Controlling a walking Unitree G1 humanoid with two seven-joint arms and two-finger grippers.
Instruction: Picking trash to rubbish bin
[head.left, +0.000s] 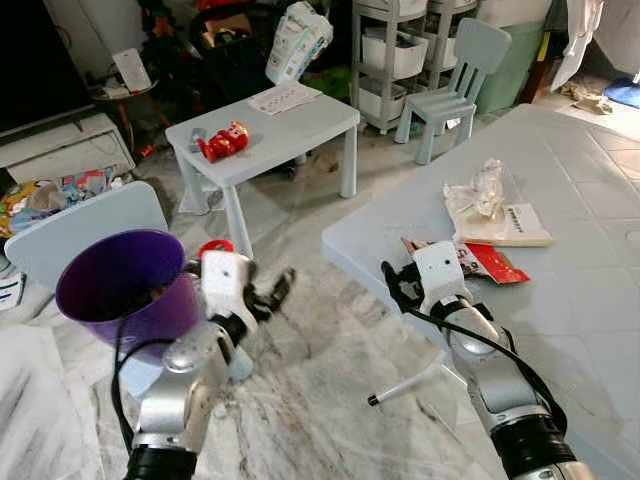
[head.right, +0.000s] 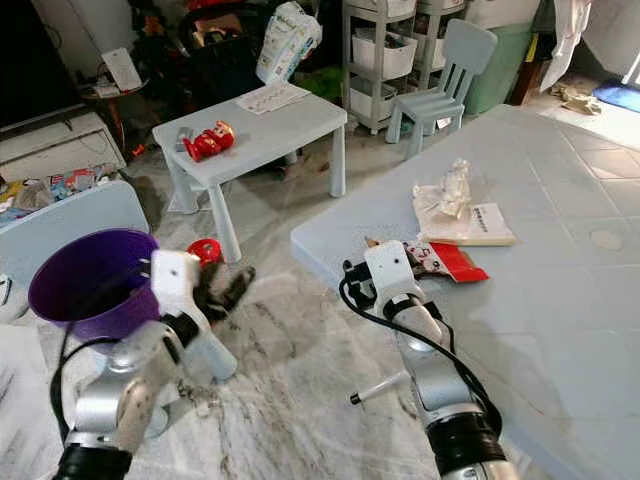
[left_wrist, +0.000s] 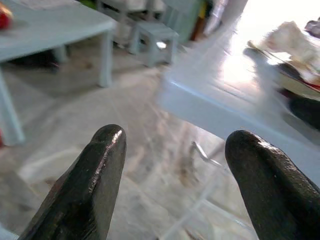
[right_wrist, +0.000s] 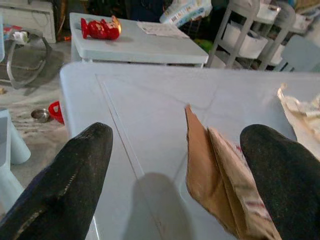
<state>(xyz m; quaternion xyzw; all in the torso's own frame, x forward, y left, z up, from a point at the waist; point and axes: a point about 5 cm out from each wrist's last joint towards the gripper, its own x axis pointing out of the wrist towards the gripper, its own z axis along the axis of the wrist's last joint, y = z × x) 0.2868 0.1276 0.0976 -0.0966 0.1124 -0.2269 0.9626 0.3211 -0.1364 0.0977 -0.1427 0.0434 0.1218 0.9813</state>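
Note:
A flattened brown and red wrapper (right_wrist: 215, 175) lies on the big light-blue table (head.left: 570, 310) near its front corner. My right gripper (head.left: 402, 285) is open at that corner, its fingers (right_wrist: 65, 175) low over the tabletop, the wrapper's tip between them. A crumpled clear plastic bag (head.left: 482, 192) and a white booklet (head.left: 522, 226) lie further back on the table. The purple bin (head.left: 120, 285) stands at the left beside my left arm. My left gripper (head.left: 272, 294) is open and empty over the marble floor (left_wrist: 125, 125), right of the bin.
A small light-blue table (head.left: 290, 125) carries a red toy (head.left: 224, 141) and a paper sheet. A child's chair (head.left: 455, 85) and white shelving (head.left: 395, 50) stand behind. A thin white rod (head.left: 412, 384) slants under the big table. Another light-blue chair (head.left: 85, 228) is behind the bin.

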